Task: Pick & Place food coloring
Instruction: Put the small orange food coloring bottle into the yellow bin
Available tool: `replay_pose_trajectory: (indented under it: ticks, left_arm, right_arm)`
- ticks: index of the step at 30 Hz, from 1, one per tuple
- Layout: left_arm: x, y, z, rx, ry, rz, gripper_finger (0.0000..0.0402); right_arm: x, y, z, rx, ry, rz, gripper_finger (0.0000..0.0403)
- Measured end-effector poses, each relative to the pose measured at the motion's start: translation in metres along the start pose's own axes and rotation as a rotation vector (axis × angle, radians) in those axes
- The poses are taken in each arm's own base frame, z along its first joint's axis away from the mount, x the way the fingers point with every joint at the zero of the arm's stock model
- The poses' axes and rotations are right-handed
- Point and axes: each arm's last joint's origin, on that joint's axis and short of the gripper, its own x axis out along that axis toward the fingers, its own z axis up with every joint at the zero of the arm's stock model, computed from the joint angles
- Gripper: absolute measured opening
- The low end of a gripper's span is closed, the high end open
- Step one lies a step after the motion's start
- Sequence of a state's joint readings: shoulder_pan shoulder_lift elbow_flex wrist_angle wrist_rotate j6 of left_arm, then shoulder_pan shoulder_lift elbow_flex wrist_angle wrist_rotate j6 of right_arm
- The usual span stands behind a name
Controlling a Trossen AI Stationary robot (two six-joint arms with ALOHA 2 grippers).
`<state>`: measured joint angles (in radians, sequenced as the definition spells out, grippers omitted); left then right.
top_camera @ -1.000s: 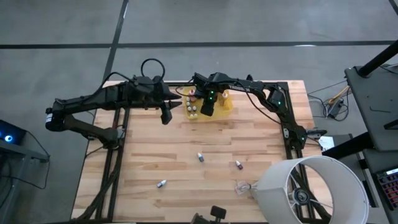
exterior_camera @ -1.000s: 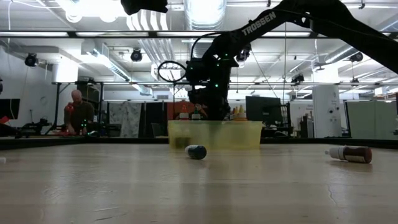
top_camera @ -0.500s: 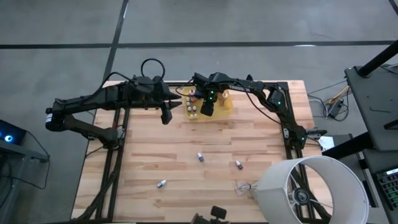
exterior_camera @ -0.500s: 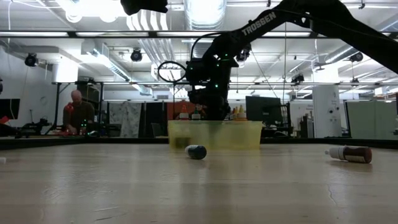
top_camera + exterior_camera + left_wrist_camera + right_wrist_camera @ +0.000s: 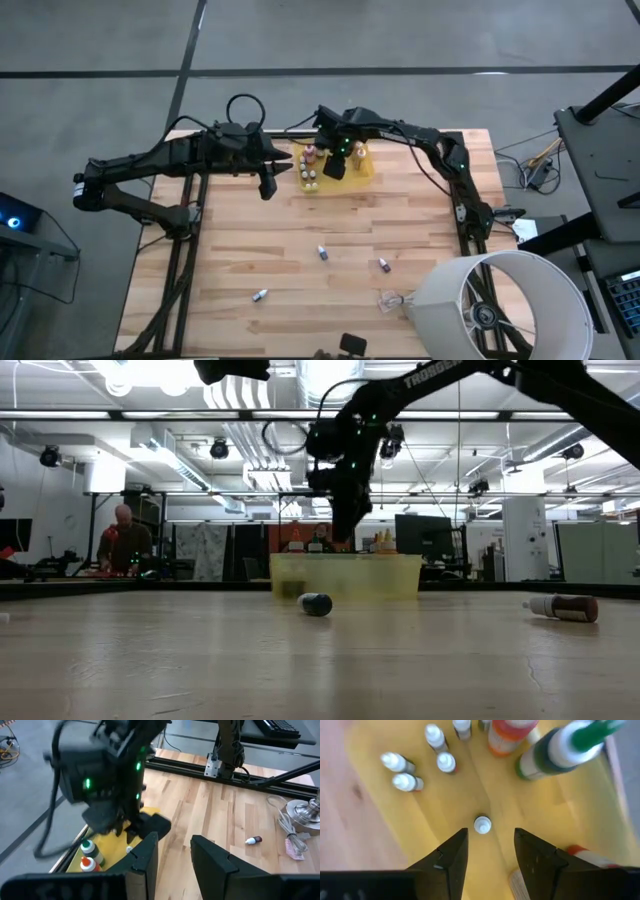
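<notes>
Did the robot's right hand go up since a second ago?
Yes. In the low view the right hand now hangs clear above the yellow tray; earlier it reached down to the tray's rim. Its fingers are open, holding nothing.

A pale wooden slatted table (image 5: 240,240) carries a translucent yellow plastic tray (image 5: 366,167) at its far edge, three tiny bottles (image 5: 322,252) and a lamp's bundled clear cord nearer.

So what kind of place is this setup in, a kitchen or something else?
Not a kitchen; it looks like a large robotics lab or workshop. Ceiling light strips and ducting run overhead, a person works at a bench far behind the wooden table, and a grey concrete floor surrounds it.
</notes>
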<state>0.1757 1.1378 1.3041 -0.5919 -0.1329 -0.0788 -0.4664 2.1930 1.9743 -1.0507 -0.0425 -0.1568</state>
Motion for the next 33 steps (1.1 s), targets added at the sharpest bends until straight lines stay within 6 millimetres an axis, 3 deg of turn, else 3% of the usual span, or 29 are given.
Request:
replay_pose_trajectory:
  ticks: [7,19,26,33]
  left_arm:
    - [0.0,0.0,0.0,0.0,0.0,0.0,0.009]
    - [0.0,0.0,0.0,0.0,-0.001,0.0,0.009]
    - [0.0,0.0,0.0,0.0,0.0,-0.001,0.009]
    - [0.0,0.0,0.0,0.0,0.0,-0.001,0.009]
  right_arm:
    - [-0.049,0.017,-0.003,0.049,-0.08,0.016,0.0142]
    - [-0.113,0.078,-0.021,-0.019,-0.115,0.07,0.0142]
    - [-0.133,0.112,-0.032,-0.022,-0.117,0.1,0.0138]
    - [-0.136,0.14,-0.038,-0.031,-0.096,0.125,0.013]
